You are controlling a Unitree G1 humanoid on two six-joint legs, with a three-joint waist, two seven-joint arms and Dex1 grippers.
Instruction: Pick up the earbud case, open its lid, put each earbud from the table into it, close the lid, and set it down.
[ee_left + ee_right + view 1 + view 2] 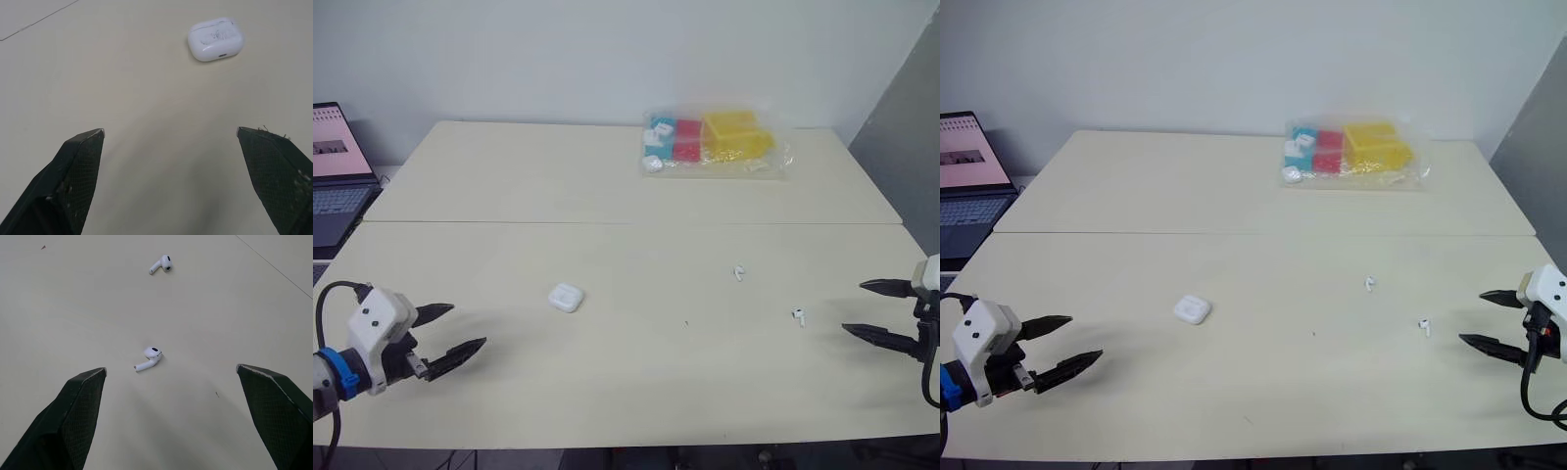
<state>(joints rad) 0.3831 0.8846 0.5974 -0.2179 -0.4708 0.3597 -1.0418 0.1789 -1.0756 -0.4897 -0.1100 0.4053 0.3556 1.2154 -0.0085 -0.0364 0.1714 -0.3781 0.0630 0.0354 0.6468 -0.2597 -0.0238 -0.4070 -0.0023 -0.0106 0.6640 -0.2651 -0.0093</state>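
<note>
Cream table (pixel 636 382) under left hand (pixel 469 325) and right hand (pixel 853 306), both spread wide.

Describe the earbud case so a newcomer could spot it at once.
On the cream table, look at the near half, left of centre. The earbud case lies closed there, a rounded white box, much bigger than the two earbuds to its right.

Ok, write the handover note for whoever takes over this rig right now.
Left gripper: open, empty, over the table, pointing toward the earbud case.
Right gripper: open, empty, facing the nearer earbud; the farther earbud lies beyond it.
The case lies closed on the table, and both earbuds lie loose.
Done: nothing yet.
Left: pick up the case, open the lid, load both earbuds, close it, set it down.
</note>
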